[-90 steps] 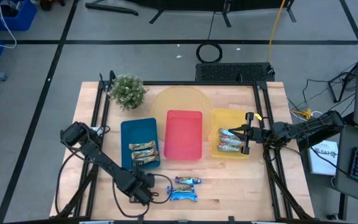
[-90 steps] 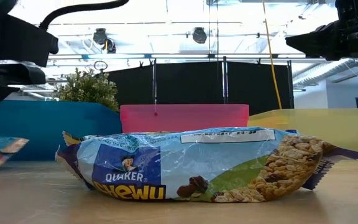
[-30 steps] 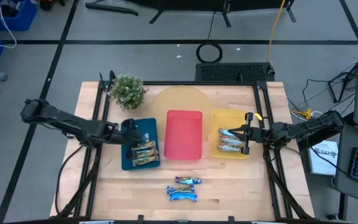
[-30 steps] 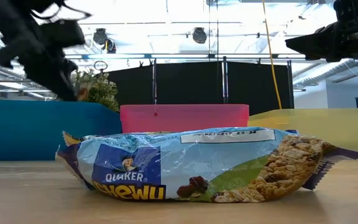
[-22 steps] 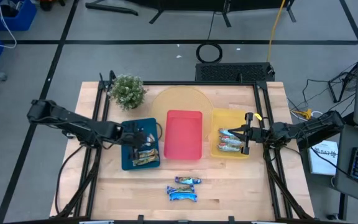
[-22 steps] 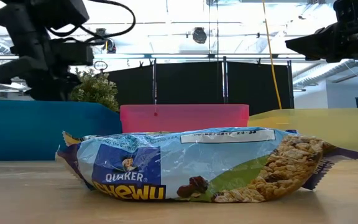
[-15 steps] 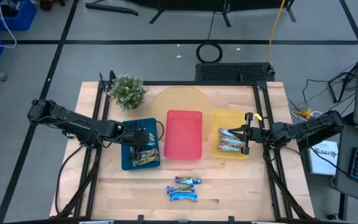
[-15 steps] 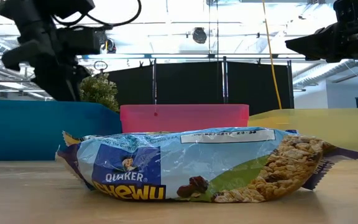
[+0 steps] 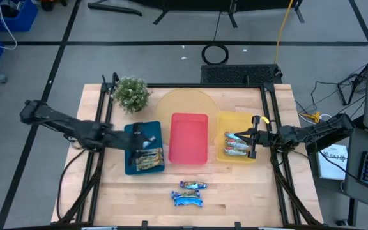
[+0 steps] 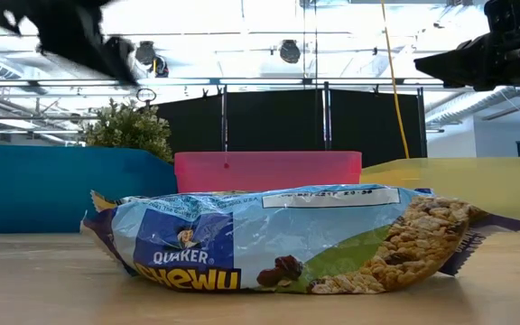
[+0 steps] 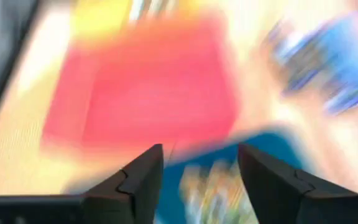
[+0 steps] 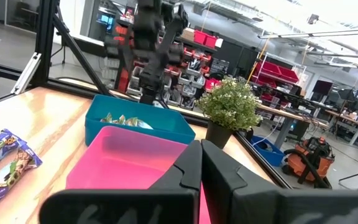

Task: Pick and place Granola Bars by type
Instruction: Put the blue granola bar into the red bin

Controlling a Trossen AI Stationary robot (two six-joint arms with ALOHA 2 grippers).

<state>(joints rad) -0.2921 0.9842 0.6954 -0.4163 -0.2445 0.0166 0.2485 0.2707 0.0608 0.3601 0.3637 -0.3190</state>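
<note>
Tan-gold bars (image 9: 147, 158) lie in the blue tray (image 9: 133, 167). Silvery-teal bars (image 9: 237, 145) lie in the yellow tray (image 9: 225, 121). Three blue bars (image 9: 189, 193) rest flat on the table near its front edge; one fills the low view (image 10: 287, 239). My left gripper (image 9: 139, 138) hangs open above the blue tray, with nothing between its fingers (image 11: 201, 168). My right gripper (image 9: 252, 137) is shut (image 12: 201, 155) and waits over the yellow tray's right side.
The red tray (image 9: 189, 121) stands between the blue and yellow trays, with no bars showing in it. A potted plant (image 9: 131, 93) stands at the far left corner and a pale round board (image 9: 184, 102) lies behind the red tray. Bare wood flanks the blue bars.
My left gripper has moved from near the front bars to over the blue tray. It has then risen quickly. One bar has moved into the blue tray; the trays have kept still.
</note>
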